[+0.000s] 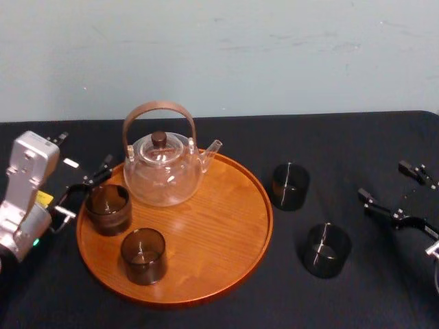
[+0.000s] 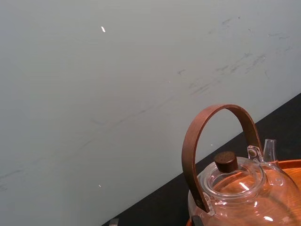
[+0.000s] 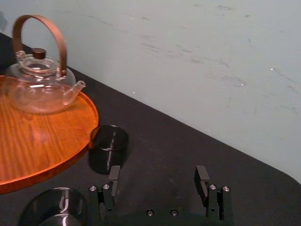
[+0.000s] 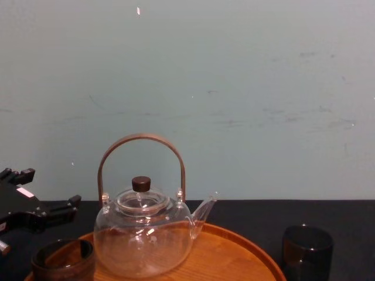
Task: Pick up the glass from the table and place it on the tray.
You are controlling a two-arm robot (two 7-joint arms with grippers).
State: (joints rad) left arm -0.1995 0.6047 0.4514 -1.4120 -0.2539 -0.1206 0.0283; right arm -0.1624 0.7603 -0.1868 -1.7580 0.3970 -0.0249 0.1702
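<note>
now left end effector (image 1: 81, 193) gapes beside a glass (image 1: 108, 209) on the tray (image 1: 226, 212); right end effector (image 3: 158, 181) gapes too.

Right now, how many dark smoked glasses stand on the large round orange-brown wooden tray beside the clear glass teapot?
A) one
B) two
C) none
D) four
B: the tray holds the left-rim glass, next to the left gripper, and the front glass; the far table glass and the near table glass stand on the black table.
</note>
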